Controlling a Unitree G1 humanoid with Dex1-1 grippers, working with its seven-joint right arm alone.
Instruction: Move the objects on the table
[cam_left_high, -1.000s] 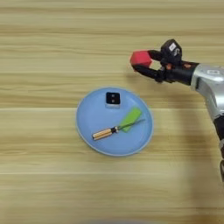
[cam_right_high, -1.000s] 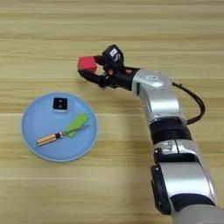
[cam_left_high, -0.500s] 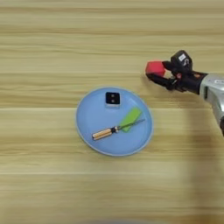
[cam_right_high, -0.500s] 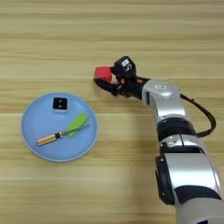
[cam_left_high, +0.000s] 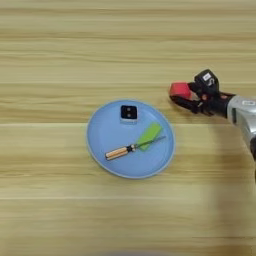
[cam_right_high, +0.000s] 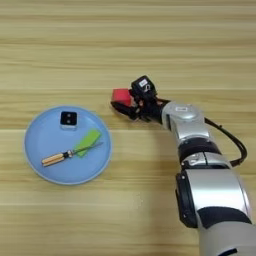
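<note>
My right gripper (cam_left_high: 184, 97) (cam_right_high: 125, 101) is shut on the red cube (cam_left_high: 179, 90) (cam_right_high: 120, 95), holding it just right of the blue plate's upper edge, low over the wooden table (cam_left_high: 60, 55). The silver forearm (cam_right_high: 182, 117) reaches in from the right. On the blue plate (cam_left_high: 100, 150) (cam_right_high: 37, 167) lies the thin dark-bladed tool with a light wooden handle (cam_left_high: 122, 150) (cam_right_high: 59, 157), its blade across a green flat piece (cam_left_high: 150, 135) (cam_right_high: 88, 142). A small black-and-white block (cam_left_high: 129, 113) (cam_right_high: 68, 119) sits at the plate's upper part.
A black cable (cam_right_high: 232, 145) loops out from the arm on the right. The robot's grey lower arm (cam_right_high: 212, 210) fills the bottom right of the right eye view.
The gripper with the red cube has moved down and to the right, and now sits closer to the plate's right side. The plate's items have not moved.
</note>
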